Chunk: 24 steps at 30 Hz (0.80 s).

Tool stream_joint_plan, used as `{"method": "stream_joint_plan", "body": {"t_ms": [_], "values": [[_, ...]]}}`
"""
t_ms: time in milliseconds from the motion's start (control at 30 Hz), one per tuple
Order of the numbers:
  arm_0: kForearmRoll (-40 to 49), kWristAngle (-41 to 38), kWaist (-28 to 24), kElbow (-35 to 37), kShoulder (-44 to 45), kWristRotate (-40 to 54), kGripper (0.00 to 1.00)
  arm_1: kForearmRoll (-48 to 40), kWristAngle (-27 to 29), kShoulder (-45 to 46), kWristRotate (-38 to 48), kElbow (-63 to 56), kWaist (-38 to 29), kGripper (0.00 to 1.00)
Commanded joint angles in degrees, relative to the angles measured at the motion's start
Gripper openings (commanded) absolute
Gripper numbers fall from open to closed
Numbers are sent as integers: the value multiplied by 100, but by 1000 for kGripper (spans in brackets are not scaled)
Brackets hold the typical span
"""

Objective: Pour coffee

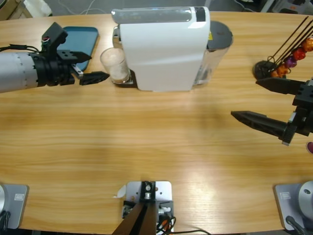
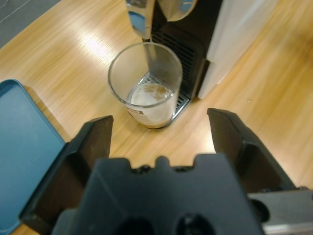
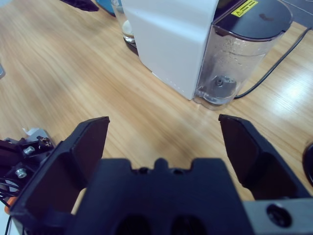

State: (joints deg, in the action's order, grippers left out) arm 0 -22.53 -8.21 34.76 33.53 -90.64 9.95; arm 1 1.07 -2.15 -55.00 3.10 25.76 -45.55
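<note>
The left tool hangs spread just short of the glass under the coffee machine's spout, seemingly lined up to grip it.

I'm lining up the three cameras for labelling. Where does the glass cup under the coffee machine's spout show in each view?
High view: the glass cup sits upper left of centre, against the white coffee machine's left end, just off the left gripper.
Left wrist view: upper centre, ahead of the open jaws, on the drip tray.
Right wrist view: top edge, left of centre, partly hidden behind the machine.
Shared landmark: the white coffee machine.
</note>
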Motion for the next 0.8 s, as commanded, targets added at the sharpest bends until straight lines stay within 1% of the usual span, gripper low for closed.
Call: {"method": "stream_joint_plan", "body": {"t_ms": [33,133,200,267,333,800], "values": [[-212,65,-349,158,-611,-311,922,-28,-40,79,-20,-150,-41,1000],[-365,-67,-365,210,-755,-357,926,-28,-40,84,-20,-150,-41,1000],[-511,-288,-365,254,-882,-433,928,-28,-34,77,-20,-150,-41,1000],[-644,-594,-365,305,-1040,-485,966,-28,-31,72,-20,-150,-41,1000],[-671,-835,-365,367,-1149,-503,975,-28,-31,74,-20,-152,-41,1000],[-700,-923,-506,566,-1530,-477,991,-28,-31,68,-11,-157,-41,1000]]}}
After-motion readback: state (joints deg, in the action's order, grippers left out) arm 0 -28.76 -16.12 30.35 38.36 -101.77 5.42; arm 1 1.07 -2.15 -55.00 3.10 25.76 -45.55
